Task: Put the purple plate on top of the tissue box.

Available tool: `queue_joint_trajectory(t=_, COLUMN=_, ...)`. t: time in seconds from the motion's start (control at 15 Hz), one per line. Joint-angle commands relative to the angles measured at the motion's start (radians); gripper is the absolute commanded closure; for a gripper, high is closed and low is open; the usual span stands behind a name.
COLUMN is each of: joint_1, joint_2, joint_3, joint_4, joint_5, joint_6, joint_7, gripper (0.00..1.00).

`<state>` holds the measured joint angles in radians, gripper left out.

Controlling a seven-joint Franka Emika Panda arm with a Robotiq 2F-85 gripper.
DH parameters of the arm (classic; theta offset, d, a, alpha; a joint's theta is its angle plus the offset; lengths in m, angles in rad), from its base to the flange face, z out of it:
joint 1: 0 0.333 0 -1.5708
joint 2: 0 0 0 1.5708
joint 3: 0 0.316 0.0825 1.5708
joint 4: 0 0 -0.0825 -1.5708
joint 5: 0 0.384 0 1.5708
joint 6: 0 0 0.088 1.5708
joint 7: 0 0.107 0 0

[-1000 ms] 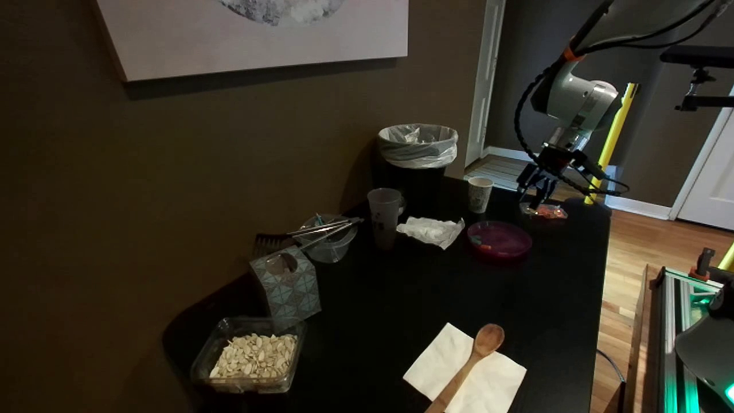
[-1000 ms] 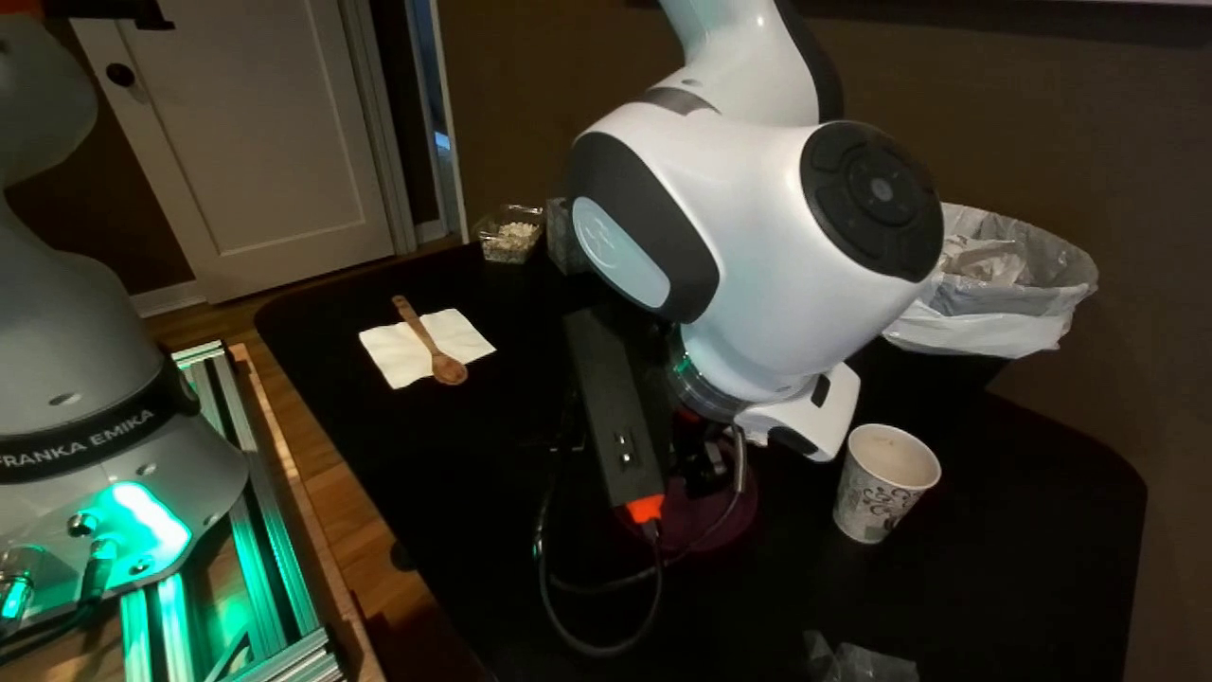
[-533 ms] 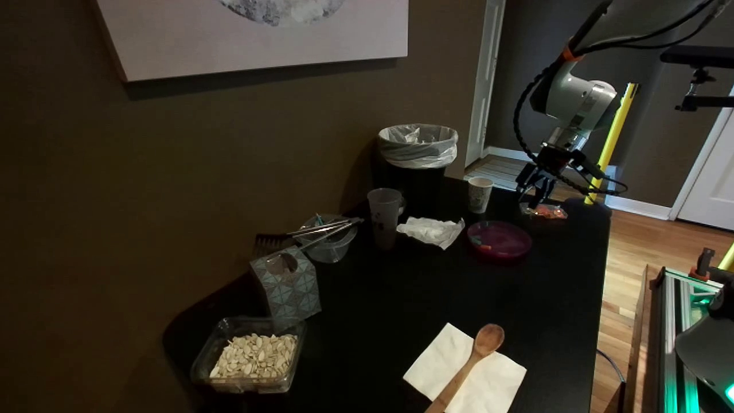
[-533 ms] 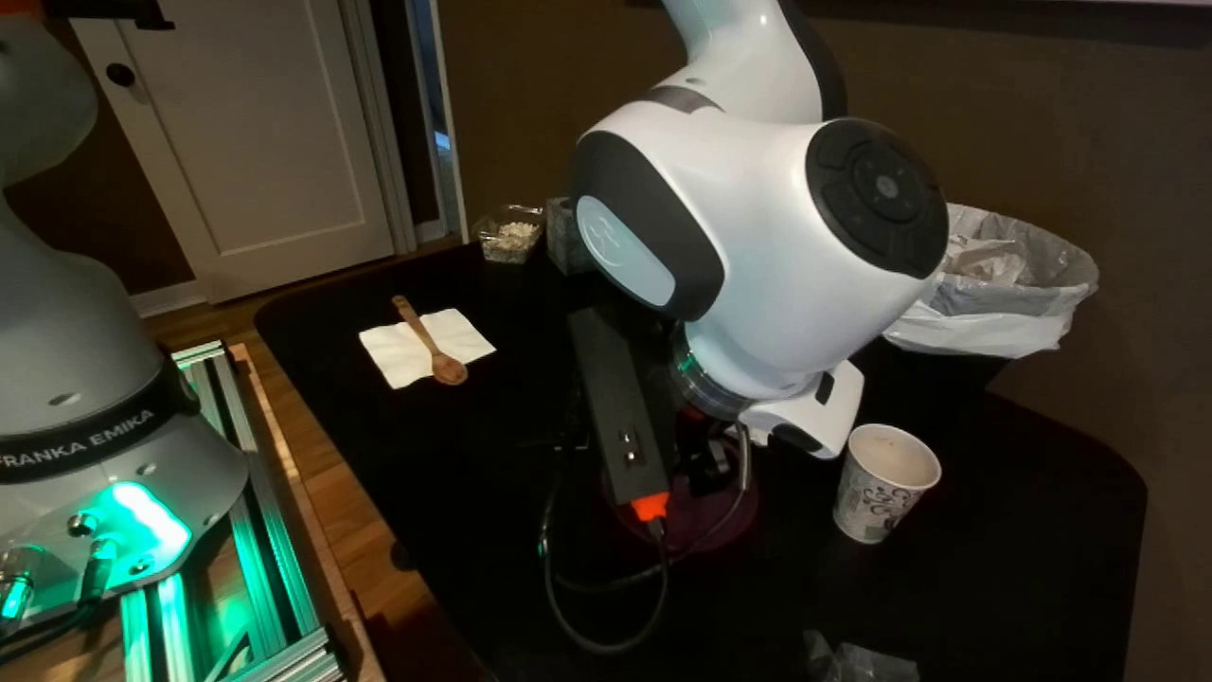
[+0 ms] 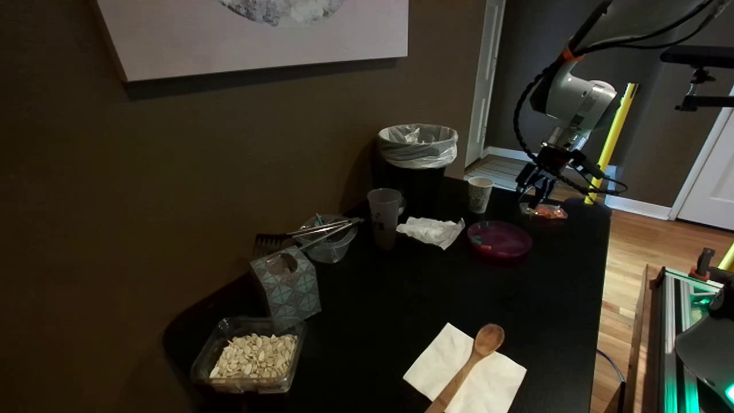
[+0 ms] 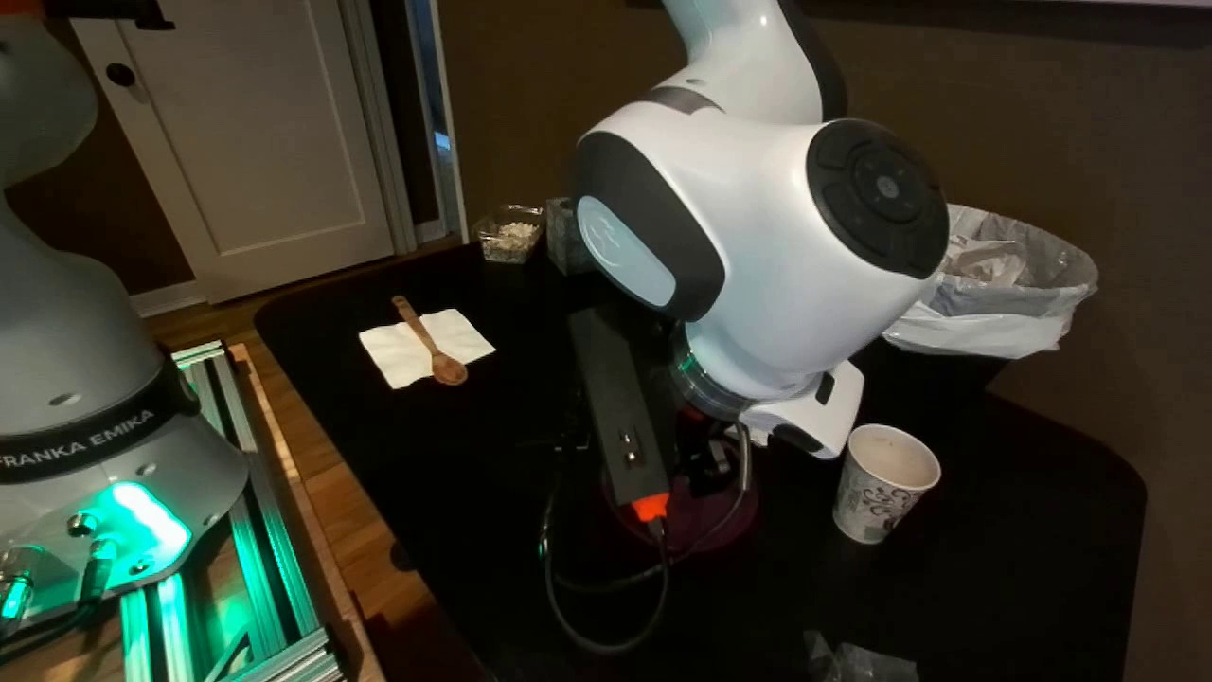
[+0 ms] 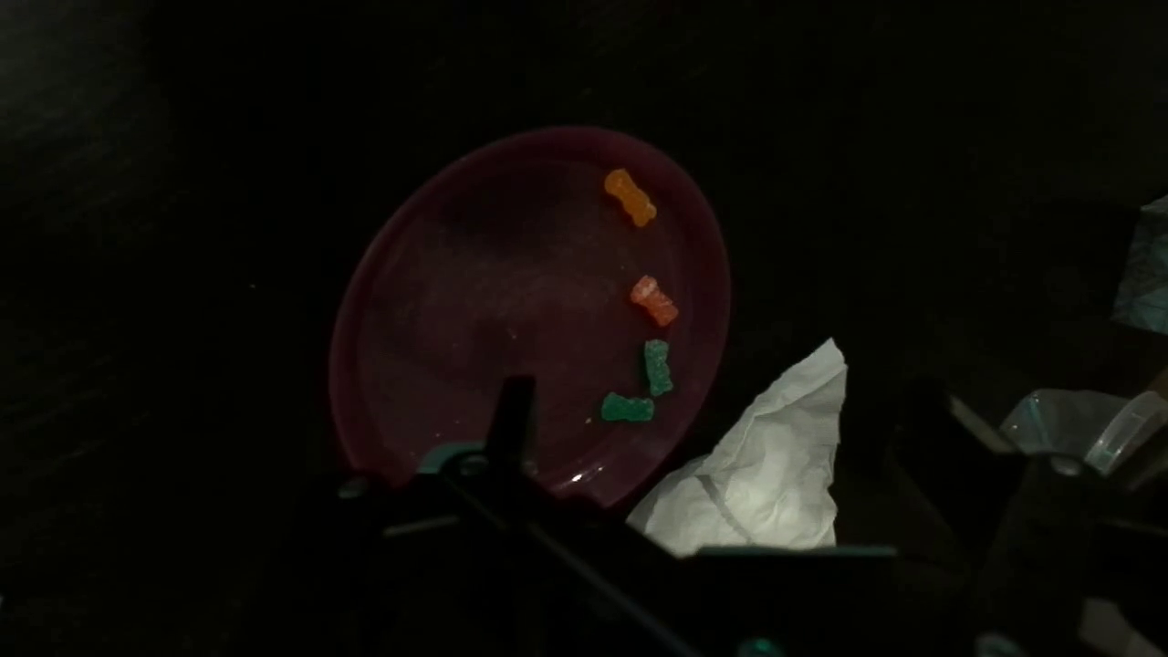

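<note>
The purple plate (image 5: 500, 238) lies flat on the black table in both exterior views; the arm partly covers it in an exterior view (image 6: 705, 526). In the wrist view the plate (image 7: 484, 301) holds several orange and green candies along its right side. The grey patterned tissue box (image 5: 293, 289) stands by the wall, with an opening at its top. It is partly behind the arm in an exterior view (image 6: 565, 239), and a corner likely shows in the wrist view (image 7: 1146, 269). My gripper (image 7: 730, 411) is open and empty above the table, its left finger overlapping the plate's lower part.
Crumpled white paper (image 5: 433, 230) lies beside the plate. A paper cup (image 5: 480, 194), translucent cup (image 5: 384, 221), bowl with utensils (image 5: 330, 246) and lined bin (image 5: 417, 149) stand near the wall. A seed tub (image 5: 255, 358) touches the box's area; a spoon (image 5: 487, 339) lies on napkins.
The arm and gripper shifted very slightly between one second and half a second ago and look still since. The plate and tissue box have not moved.
</note>
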<state>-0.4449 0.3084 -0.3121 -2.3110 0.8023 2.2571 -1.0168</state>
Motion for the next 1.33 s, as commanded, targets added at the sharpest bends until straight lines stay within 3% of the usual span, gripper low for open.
queue_joint_trajectory(t=0.0, joint_1=-0.015, joint_2=0.024, joint_3=0.01, joint_4=0.016, joint_5=-0.001, joint_6=0.004, joint_7=-0.011, gripper=0.0)
queue_joint_trajectory(t=0.53, joint_1=-0.059, joint_2=0.124, joint_3=0.016, joint_4=0.063, joint_5=0.084, joint_6=0.11, joint_7=-0.027, gripper=0.0)
queue_joint_trajectory(t=0.93, joint_1=-0.11, joint_2=0.211, joint_3=0.065, joint_4=0.095, joint_5=0.208, joint_6=0.168, joint_7=-0.083, gripper=0.0)
queue_joint_trajectory(t=1.27, joint_1=-0.114, joint_2=0.289, joint_3=0.078, joint_4=0.151, joint_5=0.29, joint_6=0.237, joint_7=-0.119, gripper=0.0)
